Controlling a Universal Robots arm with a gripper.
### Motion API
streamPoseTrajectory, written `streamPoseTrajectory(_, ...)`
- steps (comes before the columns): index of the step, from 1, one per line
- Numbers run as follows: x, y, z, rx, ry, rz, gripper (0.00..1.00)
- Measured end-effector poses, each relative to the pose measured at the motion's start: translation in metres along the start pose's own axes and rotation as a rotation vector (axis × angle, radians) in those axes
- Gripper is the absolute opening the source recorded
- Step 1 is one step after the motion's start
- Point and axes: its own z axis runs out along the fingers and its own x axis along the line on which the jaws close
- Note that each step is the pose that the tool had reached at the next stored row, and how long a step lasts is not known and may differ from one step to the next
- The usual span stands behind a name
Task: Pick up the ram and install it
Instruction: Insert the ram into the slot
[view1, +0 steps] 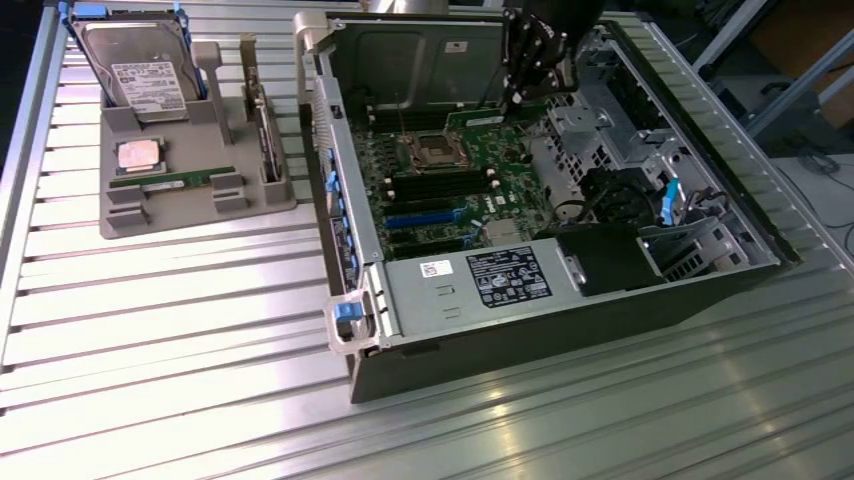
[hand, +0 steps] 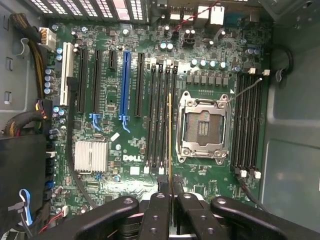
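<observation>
Green and gold, the ram (hand: 170, 140) is seen edge-on between the black fingers (hand: 159, 212) of your gripper (hand: 171, 186), above the motherboard (hand: 125, 145) inside the open computer case (view1: 561, 330). The jaws stand nearly closed and clamp this thin stick. So the pick-up is done. I judge the install is not finished: the stick hangs over the black memory slots (hand: 162, 115), beside the empty CPU socket (hand: 204, 125), and is not seated yet.
</observation>
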Motion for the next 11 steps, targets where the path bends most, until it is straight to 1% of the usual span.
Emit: streamPoseTrajectory(11, 0.0001, -0.0003, 0.0073, 0.0, 0.0, 0.0, 0.12)
